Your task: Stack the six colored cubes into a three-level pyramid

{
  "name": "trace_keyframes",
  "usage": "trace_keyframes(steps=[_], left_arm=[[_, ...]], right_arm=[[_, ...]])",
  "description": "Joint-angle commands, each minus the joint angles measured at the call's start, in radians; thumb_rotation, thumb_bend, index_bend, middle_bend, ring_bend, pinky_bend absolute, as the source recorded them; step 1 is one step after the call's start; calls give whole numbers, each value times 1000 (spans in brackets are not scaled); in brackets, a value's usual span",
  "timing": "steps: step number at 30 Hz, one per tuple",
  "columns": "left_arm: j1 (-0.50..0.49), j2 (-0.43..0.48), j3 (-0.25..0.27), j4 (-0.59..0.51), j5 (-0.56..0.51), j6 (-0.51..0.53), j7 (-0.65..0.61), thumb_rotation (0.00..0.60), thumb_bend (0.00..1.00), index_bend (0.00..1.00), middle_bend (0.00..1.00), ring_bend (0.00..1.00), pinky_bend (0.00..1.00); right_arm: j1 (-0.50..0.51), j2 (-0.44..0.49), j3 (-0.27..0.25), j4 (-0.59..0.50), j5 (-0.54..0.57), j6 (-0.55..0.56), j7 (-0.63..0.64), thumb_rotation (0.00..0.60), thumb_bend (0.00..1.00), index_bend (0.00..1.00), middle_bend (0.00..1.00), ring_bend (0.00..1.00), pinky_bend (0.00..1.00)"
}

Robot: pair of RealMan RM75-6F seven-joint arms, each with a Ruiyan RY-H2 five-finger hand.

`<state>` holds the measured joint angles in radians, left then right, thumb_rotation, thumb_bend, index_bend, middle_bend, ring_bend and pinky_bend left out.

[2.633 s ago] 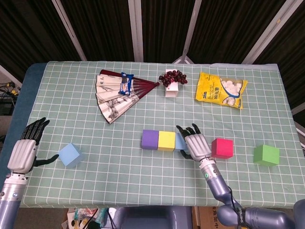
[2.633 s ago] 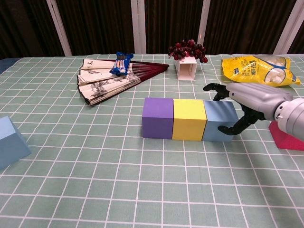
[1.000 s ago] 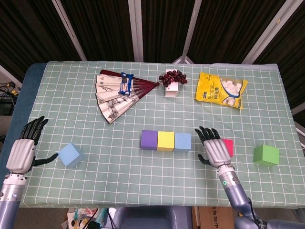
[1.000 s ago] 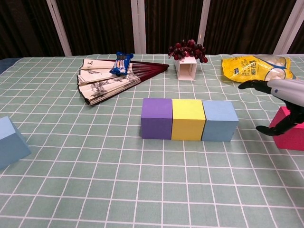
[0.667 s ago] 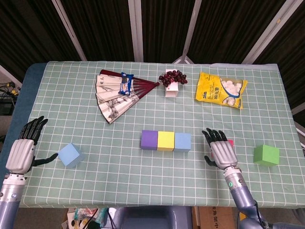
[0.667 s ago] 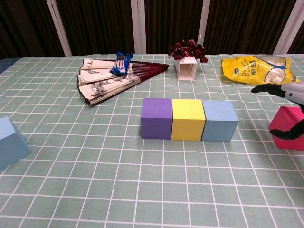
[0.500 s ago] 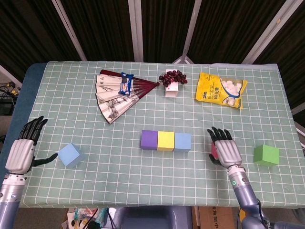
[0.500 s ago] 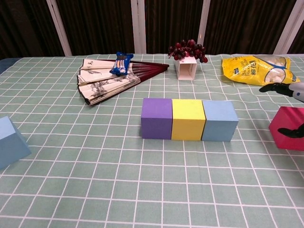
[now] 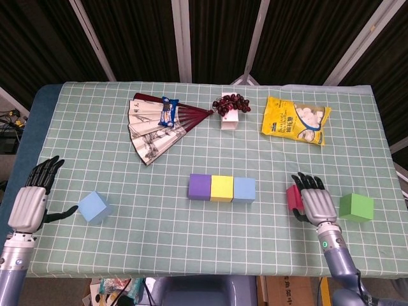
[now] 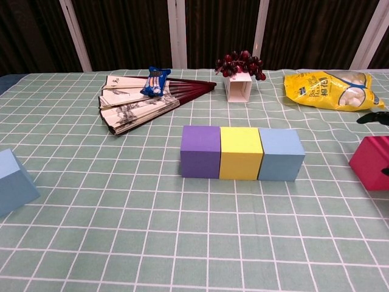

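A purple cube (image 9: 201,187), a yellow cube (image 9: 222,188) and a blue cube (image 9: 244,189) stand touching in one row at mid-table. In the chest view this row reads purple (image 10: 200,151), yellow (image 10: 240,153), blue (image 10: 281,154). My right hand (image 9: 317,204) is around the right part of the red cube (image 9: 292,197), fingers spread and hiding most of it. The chest view shows the red cube (image 10: 372,162) at the right edge with dark fingertips (image 10: 372,117) behind it. The green cube (image 9: 356,207) lies just right of that hand. My left hand (image 9: 30,203) is open beside the light blue cube (image 9: 94,206), not touching it.
At the back lie a folding fan (image 9: 156,124) with a small blue packet (image 9: 168,111) on it, a white box with dark grapes (image 9: 231,108) and a yellow snack bag (image 9: 295,120). The near table edge (image 9: 191,271) runs close behind both hands.
My right hand let go of the blue cube at the end of the row and travelled right until it was around the red cube. The red cube shifted slightly right. The left hand stayed put.
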<state>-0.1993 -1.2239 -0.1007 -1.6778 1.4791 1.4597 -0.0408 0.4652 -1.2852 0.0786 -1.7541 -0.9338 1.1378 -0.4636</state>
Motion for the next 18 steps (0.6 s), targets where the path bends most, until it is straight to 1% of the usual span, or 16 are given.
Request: trace_keyframes(steps=[1,9,13,18], left_arm=[[0,0,0,-1,0,1,0,600,91,0,5,7,50],[1,2,1,-3,2,1,-1,600,92,0,5,7,50],[2,1,1,-4,0,0,1,600,91,0,5,7,50],[1,1,1,-4,-2,-2,5,600,92,0,5,7,50]], right_arm=[[1,5,-1,-6,12,-6,-6,600,381,0,11,0,0],[7,6,-4,9,39,-17,-27,600,381,0,20,0,0],[7,2,-4,38,41,-18,-27,600,381,0,99,8,0],[4,-6,-1,74,31,-21,-7,600,381,0,197,65,0]])
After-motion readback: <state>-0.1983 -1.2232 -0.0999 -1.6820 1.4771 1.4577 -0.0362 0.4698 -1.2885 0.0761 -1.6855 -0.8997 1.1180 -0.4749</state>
